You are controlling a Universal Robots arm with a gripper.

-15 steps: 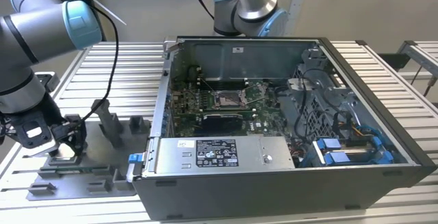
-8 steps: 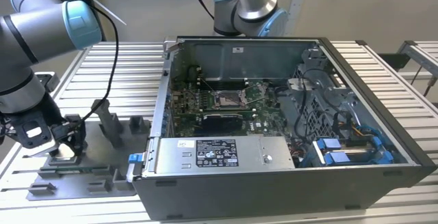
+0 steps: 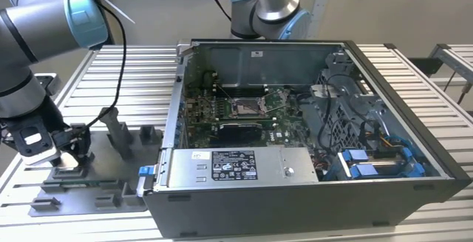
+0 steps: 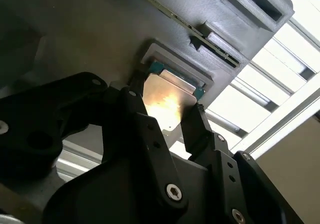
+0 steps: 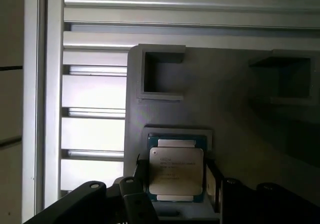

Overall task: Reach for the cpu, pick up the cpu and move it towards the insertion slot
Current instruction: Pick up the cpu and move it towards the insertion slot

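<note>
Though distant in exterior view, end effector point(image 3: 72, 163) astride cpu point(image 5: 176, 171) in both wrist views; grip unclear

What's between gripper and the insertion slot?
In the exterior view: upright grey fixture blocks and the computer case's side wall stand between the gripper and insertion slot.

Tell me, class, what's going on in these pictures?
A robot arm has its gripper down over the cpu, which lies in its holder on a grey plate beside an open computer case. The slot sits on the board inside the case, apart from the gripper.
</note>
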